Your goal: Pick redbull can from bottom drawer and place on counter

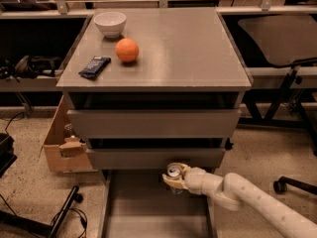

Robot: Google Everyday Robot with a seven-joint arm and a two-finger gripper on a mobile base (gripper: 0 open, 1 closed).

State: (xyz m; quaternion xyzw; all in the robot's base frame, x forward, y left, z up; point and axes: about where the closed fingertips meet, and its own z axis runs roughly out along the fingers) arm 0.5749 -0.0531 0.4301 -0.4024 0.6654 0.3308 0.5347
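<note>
The redbull can (174,170) shows its silver top with pull tab, held upright above the bottom drawer (129,212), just in front of the middle drawer's front. My gripper (174,178), at the end of the white arm coming from the lower right, is shut on the can, its tan fingers wrapped around the can's sides. The can's blue and silver sides are mostly hidden by the fingers. The counter (183,43) is the grey cabinet top above, well higher than the can.
On the counter's left part sit a white bowl (110,23), an orange ball (127,49) and a dark blue snack wrapper (94,67). Two shut grey drawers (153,123) stand between can and counter. A cardboard box (62,143) is left of the cabinet, an office chair (282,43) right.
</note>
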